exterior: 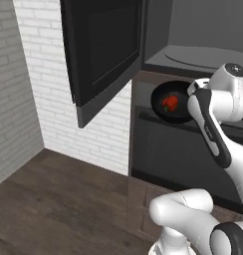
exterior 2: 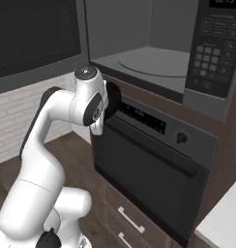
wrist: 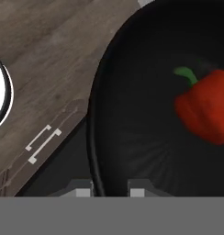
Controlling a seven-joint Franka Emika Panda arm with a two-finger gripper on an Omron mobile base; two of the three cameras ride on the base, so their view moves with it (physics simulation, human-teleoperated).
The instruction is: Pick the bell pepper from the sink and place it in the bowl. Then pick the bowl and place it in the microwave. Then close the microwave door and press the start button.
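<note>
A: Two fingertips of our gripper (wrist: 110,188) straddle the rim of the bowl (wrist: 132,151), one inside and one outside. We read that as clamped on the rim, since the bowl (exterior: 161,110) hangs in the air with nothing under it.

B: Agreed. And the pepper (wrist: 205,112)?

A: It lies loose in the bowl, across from our grip. Bowl and pepper (exterior: 170,103) sit just below the microwave (exterior 2: 139,29), toward its door side.

B: How do we expect it to handle?

A: We judge the bowl stiff and smooth, so a one-sided rim pinch could let it droop or swivel. The pepper looks light but roundish; if we tilt, it may roll to the low side, or out over the shallow wall. We should keep the bowl level and move slowly.

B: Would another hold be better?

A: The rim is the only thin edge we can pinch, so we would keep it.

B: What about room?

A: The microwave cavity is wide and bare, with the turntable (exterior 2: 154,65) flat on its floor. Its front lip is the edge to mind: the bowl is beneath it, so we must rise before going in.

B: And the door (exterior: 101,45)?

A: It stands swung wide, well off to the microwave's hinge side, clear of our path. The oven (exterior 2: 149,164) face below the microwave is close behind the bowl, so we should not push forward while low.
</note>
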